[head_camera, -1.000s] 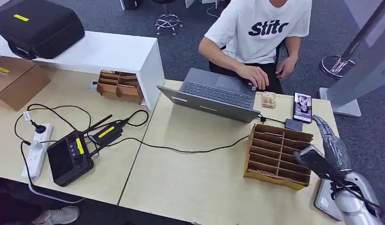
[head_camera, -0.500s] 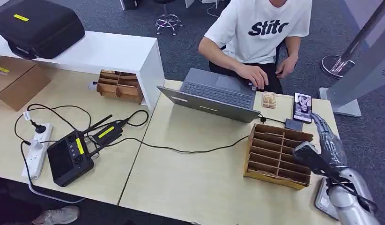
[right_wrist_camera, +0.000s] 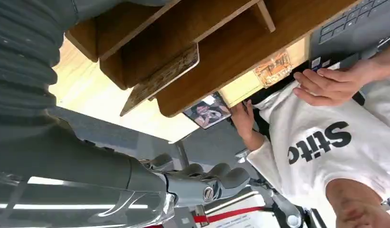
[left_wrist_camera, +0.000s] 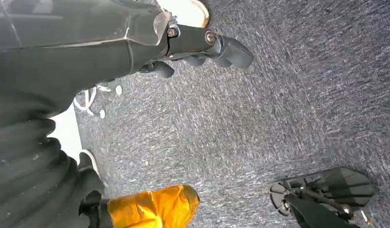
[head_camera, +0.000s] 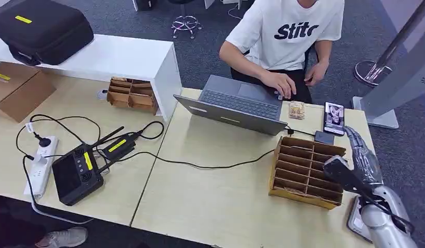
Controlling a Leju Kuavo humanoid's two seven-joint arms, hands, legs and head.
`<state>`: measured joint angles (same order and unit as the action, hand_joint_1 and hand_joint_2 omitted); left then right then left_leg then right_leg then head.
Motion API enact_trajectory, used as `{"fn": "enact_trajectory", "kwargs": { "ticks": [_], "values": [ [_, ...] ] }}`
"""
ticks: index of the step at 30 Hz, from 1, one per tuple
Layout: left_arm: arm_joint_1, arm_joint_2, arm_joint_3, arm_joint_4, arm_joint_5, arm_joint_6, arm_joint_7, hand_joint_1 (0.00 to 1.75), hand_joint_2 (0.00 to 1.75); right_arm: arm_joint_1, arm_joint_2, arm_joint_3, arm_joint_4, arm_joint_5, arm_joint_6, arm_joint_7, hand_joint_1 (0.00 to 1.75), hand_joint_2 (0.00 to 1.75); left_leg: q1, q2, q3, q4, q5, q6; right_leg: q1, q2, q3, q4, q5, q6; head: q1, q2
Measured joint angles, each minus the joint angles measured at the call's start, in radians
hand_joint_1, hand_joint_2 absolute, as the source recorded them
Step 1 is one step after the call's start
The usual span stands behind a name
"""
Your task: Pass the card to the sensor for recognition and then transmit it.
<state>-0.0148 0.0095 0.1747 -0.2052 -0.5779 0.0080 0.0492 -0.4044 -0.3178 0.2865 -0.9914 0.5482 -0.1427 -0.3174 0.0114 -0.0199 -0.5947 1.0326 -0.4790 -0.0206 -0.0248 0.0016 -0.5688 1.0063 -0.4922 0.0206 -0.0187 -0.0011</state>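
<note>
A thin brown card (right_wrist_camera: 160,78) leans in a compartment of the cardboard organizer (right_wrist_camera: 221,57), its edge sticking out. In the head view this organizer (head_camera: 303,170) stands at the right end of the table. My right hand (head_camera: 358,163) hovers at the organizer's right side, thumb toward the slots, fingers spread and holding nothing; the right wrist view shows those fingers (right_wrist_camera: 217,178) apart in the air. A small dark square pad (head_camera: 324,137) lies just behind the organizer. My left hand (left_wrist_camera: 202,45) hangs over the carpet with nothing in it.
A person (head_camera: 288,31) sits at a grey laptop (head_camera: 236,106) behind the organizer. A phone (head_camera: 333,118) and a snack packet (head_camera: 297,110) lie near the far edge. A flat grey device (head_camera: 355,219) sits under my right forearm. Cables, a controller (head_camera: 76,173) and a power strip (head_camera: 40,163) are at left.
My right hand has drifted slightly left and back, closer to the organizer's right side. Nothing else has moved.
</note>
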Motion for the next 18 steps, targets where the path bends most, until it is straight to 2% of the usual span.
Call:
{"fn": "enact_trajectory", "kwargs": {
  "ticks": [18],
  "values": [
    [0.0, 0.0, 0.022, 0.0, -0.012, -0.002, 0.0, 0.0, 1.75, -0.003, 0.0, -0.035, 0.014, -0.026, -0.001, -0.007, 0.0, 1.75, 0.0, 0.0, 0.0, 0.0, 0.0, 0.0, 0.0, 0.0, 0.0, 0.0, 0.0, 0.0, 0.0, 0.0]
  ]
}}
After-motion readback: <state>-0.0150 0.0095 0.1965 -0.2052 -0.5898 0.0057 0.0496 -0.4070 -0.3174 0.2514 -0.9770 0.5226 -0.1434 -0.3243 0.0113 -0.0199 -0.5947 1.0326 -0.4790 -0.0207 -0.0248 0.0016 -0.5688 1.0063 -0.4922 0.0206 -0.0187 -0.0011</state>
